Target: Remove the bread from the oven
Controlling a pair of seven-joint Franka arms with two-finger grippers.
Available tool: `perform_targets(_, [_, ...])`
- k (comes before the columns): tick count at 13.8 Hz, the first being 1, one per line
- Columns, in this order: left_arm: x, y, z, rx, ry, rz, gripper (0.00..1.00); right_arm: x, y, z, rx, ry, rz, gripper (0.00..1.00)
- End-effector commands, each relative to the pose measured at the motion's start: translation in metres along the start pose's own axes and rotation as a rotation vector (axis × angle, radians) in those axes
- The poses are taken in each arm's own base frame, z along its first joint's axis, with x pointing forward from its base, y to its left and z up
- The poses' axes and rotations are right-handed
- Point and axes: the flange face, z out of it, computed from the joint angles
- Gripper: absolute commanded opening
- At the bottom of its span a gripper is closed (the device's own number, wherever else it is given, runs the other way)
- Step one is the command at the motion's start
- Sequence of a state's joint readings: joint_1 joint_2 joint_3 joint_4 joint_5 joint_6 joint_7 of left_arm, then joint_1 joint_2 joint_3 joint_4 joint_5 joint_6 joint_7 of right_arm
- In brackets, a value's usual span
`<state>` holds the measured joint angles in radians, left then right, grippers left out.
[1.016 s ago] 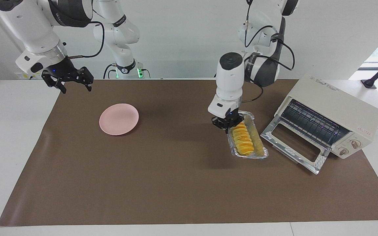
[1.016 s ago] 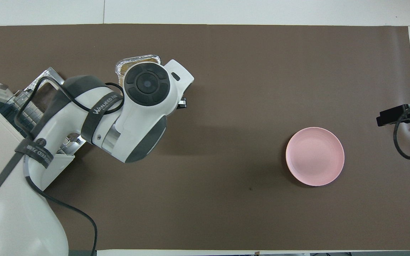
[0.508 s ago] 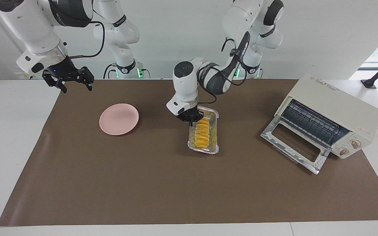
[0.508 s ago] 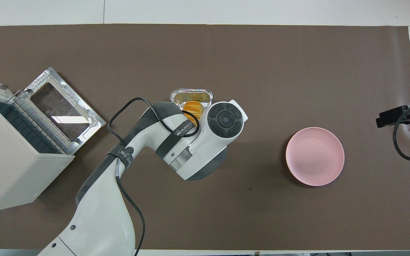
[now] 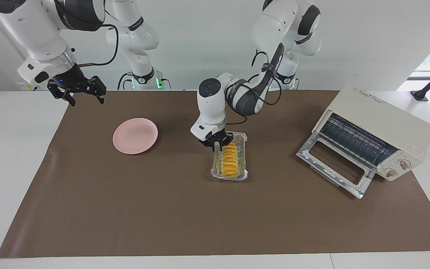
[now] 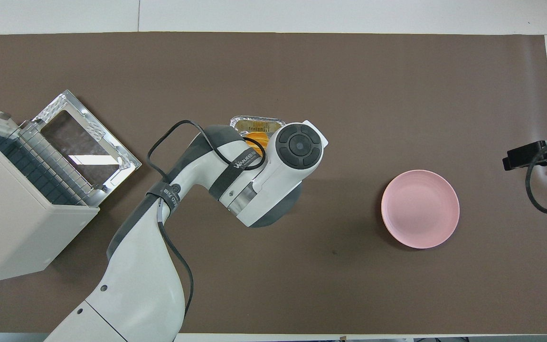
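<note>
The left tool (image 5: 217, 144) is down at the robot-side end of a silver foil tray (image 5: 243, 164) near the middle of the surface, its fingers opening at the tray's end rim, as far as the facing view shows. The bread (image 5: 229, 160) lies inside that tray, out of the oven (image 5: 381, 129) and well apart from it, its long axis running from the robots toward the open edge of the surface, in line with the tray. It is a small golden-orange loaf crossed by ridges like joined slices; from overhead only a sliver of it (image 6: 257, 137) and of the tray's end (image 6: 256, 122) shows past the left arm's wrist.

The cream-white toaster oven stands at the left arm's end of the surface, its glass-windowed door (image 5: 335, 164) dropped flat, its dark wire rack (image 5: 353, 139) bare and two round knobs on its front. A round pink plate (image 5: 135, 135) sits toward the right arm's end. The right tool (image 5: 85, 94) hangs over the edge of the brown mat (image 5: 185, 213) at the right arm's end, its fingers spread apart, the arm waiting. The mat covers most of the white surface (image 5: 9, 157); a plain white wall rises at the robots' backs.
</note>
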<state>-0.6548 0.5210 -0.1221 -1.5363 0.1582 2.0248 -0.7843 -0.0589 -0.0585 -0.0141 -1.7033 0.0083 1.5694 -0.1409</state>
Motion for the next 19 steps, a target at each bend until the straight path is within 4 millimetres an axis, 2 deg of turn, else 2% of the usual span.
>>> perform_targets(1, [0.025, -0.036, -0.036, -0.005, 0.031, -0.087, 1.00, -0.008, 0.004, 0.000, 0.010, -0.004, 0.000, 1.00])
perform_targets(2, [0.044, -0.083, -0.073, -0.021, 0.040, -0.162, 1.00, -0.008, 0.002, 0.000, 0.011, -0.004, -0.001, 1.00])
perform_targets(4, [0.064, -0.161, -0.124, -0.052, 0.021, -0.257, 1.00, -0.007, -0.008, 0.001, 0.009, -0.005, -0.012, 1.00])
perform_targets(5, [0.072, -0.203, -0.137, -0.045, 0.007, -0.260, 1.00, -0.005, -0.019, 0.001, 0.006, 0.002, 0.011, 1.00])
perform_targets(6, [0.073, -0.235, -0.146, -0.026, -0.023, -0.226, 1.00, 0.000, -0.037, 0.002, 0.003, 0.012, 0.054, 1.00])
perform_targets(7, [0.069, -0.267, -0.160, -0.013, -0.058, -0.199, 1.00, 0.004, -0.060, 0.002, 0.001, 0.028, 0.071, 1.00])
perform_targets(8, [0.060, -0.291, -0.172, -0.009, -0.089, -0.179, 1.00, 0.007, -0.080, 0.004, 0.000, 0.036, 0.082, 1.00])
perform_targets(10, [0.034, -0.343, -0.194, 0.007, -0.139, -0.221, 1.00, 0.021, -0.114, 0.018, 0.001, 0.048, 0.155, 1.00])
perform_targets(11, [0.024, -0.368, -0.205, -0.035, -0.163, -0.235, 1.00, 0.034, -0.139, 0.033, 0.001, 0.053, 0.176, 1.00])
perform_targets(13, [0.012, -0.381, -0.217, -0.059, -0.193, -0.200, 1.00, 0.050, -0.183, 0.059, 0.005, 0.069, 0.245, 1.00])
perform_targets(15, [0.002, -0.384, -0.225, -0.054, -0.211, -0.178, 1.00, 0.060, -0.229, 0.088, -0.008, 0.075, 0.261, 1.00])
perform_targets(17, [-0.008, -0.391, -0.232, -0.049, -0.230, -0.178, 1.00, 0.069, -0.260, 0.118, -0.014, 0.072, 0.302, 1.00])
perform_targets(19, [-0.013, -0.392, -0.226, -0.047, -0.240, -0.169, 1.00, 0.074, -0.287, 0.146, -0.030, 0.073, 0.322, 1.00])
